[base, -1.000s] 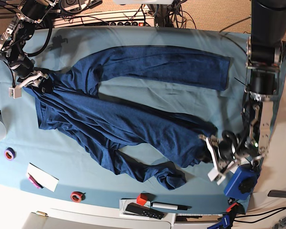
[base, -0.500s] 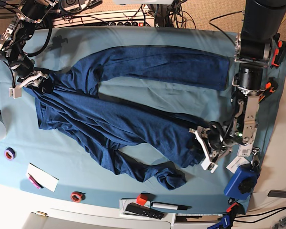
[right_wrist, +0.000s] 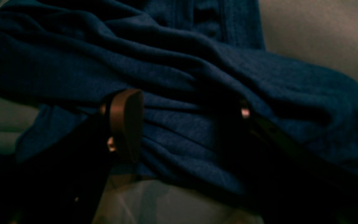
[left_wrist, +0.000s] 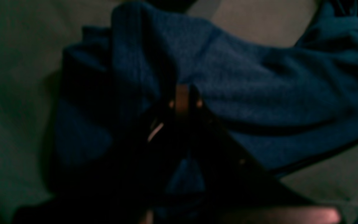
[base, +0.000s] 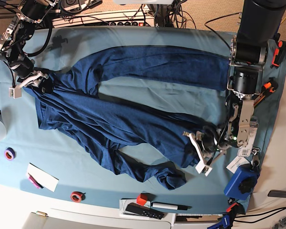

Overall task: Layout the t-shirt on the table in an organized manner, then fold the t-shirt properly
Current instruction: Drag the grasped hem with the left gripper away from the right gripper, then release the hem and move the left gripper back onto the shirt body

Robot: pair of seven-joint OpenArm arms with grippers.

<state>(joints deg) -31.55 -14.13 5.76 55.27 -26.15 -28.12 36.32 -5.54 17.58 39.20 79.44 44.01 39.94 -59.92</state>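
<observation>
The t-shirt (base: 119, 119) lies spread across the middle of the table (base: 133, 38), dark navy, long-sleeved and heavily wrinkled. One sleeve runs flat along the far edge toward the right side. The body slants from the left edge down toward the near right corner. A second sleeve trails toward the near edge and ends in a bunched cuff.

Left gripper (base: 196, 151): at the right-hand end of the garment body, near the table's near right corner. In the left wrist view its fingers (left_wrist: 182, 101) are pressed together with a fold of navy knit pinched between them; cloth bulges to either side of the tips.

Right gripper (base: 27, 80): at the left edge of the table, on the shirt's upper left corner. In the right wrist view its jaws stand spread wide, one pad (right_wrist: 126, 121) at the left and the other finger at the right, with a thick bunch of wrinkled fabric lying between them. Whether the pads press on the cloth cannot be told.

Along the near edge, off the shirt: a purple tape ring (base: 9, 153), a white card (base: 43, 176), a red tape ring (base: 76, 196), a small red block (base: 142, 199), a black remote (base: 144, 211) and a marker (base: 169, 206). A blue device (base: 240, 181) sits at the near right corner.
</observation>
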